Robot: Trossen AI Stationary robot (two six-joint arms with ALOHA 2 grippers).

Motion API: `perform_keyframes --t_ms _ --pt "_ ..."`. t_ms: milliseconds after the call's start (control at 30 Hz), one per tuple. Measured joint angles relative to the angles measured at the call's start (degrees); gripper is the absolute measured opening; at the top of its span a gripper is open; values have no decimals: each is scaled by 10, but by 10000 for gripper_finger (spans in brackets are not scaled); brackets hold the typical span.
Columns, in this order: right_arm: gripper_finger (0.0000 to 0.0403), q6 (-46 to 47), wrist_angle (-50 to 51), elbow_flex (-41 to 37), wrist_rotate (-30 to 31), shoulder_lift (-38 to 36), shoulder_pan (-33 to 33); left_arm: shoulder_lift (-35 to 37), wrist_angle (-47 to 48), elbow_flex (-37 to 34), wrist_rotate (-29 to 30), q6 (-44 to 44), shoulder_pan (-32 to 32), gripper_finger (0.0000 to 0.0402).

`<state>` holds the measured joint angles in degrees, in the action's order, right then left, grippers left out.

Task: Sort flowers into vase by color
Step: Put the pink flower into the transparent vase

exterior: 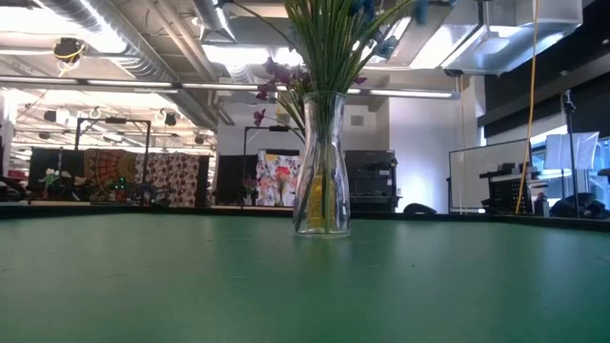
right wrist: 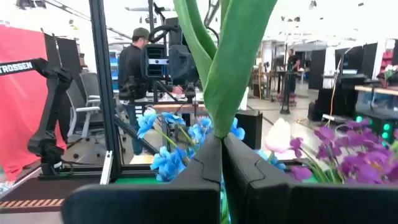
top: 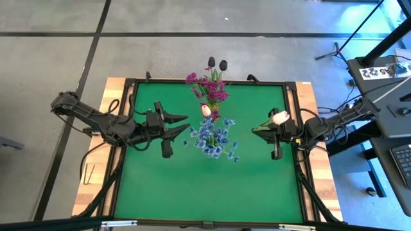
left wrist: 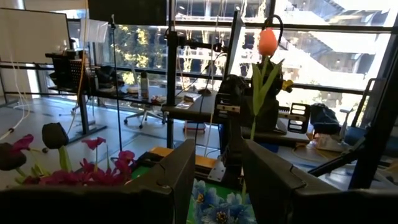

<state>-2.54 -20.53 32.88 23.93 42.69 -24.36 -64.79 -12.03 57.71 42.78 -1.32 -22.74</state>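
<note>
A glass vase (exterior: 321,181) stands mid-table, holding blue sprays (top: 213,138); behind it a yellow vase holds magenta sprays (top: 209,86) and two near-black tulips (top: 217,63), and a pale pink tulip shows between the bunches. My left gripper (top: 188,125) hovers open just left of the bouquets, touching nothing; its wrist view looks past the open fingers (left wrist: 217,155) at the blue blossoms (left wrist: 214,208). My right gripper (top: 255,129) is to the right of the bouquets, shut on another pink tulip (top: 280,117). Neither gripper shows in the low view. My right gripper (right wrist: 222,140) pinches the pink tulip between its two fingers at the leafy part of the stem (right wrist: 219,121). The fingers lie level, coming from the table's right, across the stem. The tulip is lifted clear and near upright, with the bud (left wrist: 267,42) above the gripper.
The green mat (top: 205,192) is bare in front of the vases. A black frame (top: 292,82) borders the mat. Beyond the right edge stand a desk and stands (top: 385,77). A person (right wrist: 132,62) stands in the room beyond the table.
</note>
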Motion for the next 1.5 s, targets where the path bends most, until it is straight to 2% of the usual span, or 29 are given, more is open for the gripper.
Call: perform_keyframes --t_ms 233,667,833,1233,1500 --pt "0 -32 -85 -11 -25 72 0 0 0 0 0 -1 0 128" --pt "0 -97 -160 -11 -11 188 14 -2 31 0 0 -32 9 128" --pt "0 -80 -147 -11 -26 209 45 -2 42 0 -4 -46 16 128" --pt "0 -4 -142 -10 -144 271 101 -2 43 0 -5 -46 16 128" --pt "0 22 -140 -10 -152 320 103 -2 46 0 -5 -46 16 128"
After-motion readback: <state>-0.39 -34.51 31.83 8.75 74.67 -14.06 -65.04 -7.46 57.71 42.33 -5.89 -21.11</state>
